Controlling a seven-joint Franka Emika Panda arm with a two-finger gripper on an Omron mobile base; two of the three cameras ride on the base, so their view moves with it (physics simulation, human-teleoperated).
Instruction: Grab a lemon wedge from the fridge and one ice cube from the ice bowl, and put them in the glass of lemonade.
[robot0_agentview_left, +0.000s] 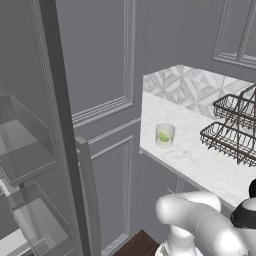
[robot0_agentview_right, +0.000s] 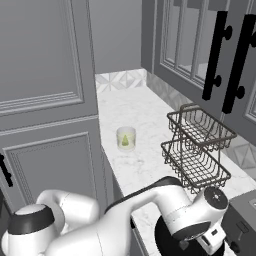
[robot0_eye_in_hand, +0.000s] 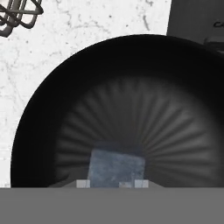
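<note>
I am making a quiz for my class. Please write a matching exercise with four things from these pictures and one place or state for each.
Things:
1. glass of lemonade
2. wire rack
3. ice cube
4. fridge door

Descriptions:
a. two tiers, right of the glass
b. standing open
c. inside the black bowl
d. on the white counter, lemon wedge inside

Pairs: 1-d, 2-a, 3-c, 4-b

Arm rises from base, upper link (robot0_agentview_left: 200, 215) white w/ dark joint at elbow, bends fwd & down to robot's right. In right base view forearm (robot0_agentview_right: 150, 205) sweeps across low, wrist (robot0_agentview_right: 200, 215) turned downward, hand pointing down. Gripper (robot0_eye_in_hand: 111, 183) seen in hand view: tips barely show at bottom edge, jaws open, a grey-blue ice cube (robot0_eye_in_hand: 117, 168) beyond them in the black bowl
</note>
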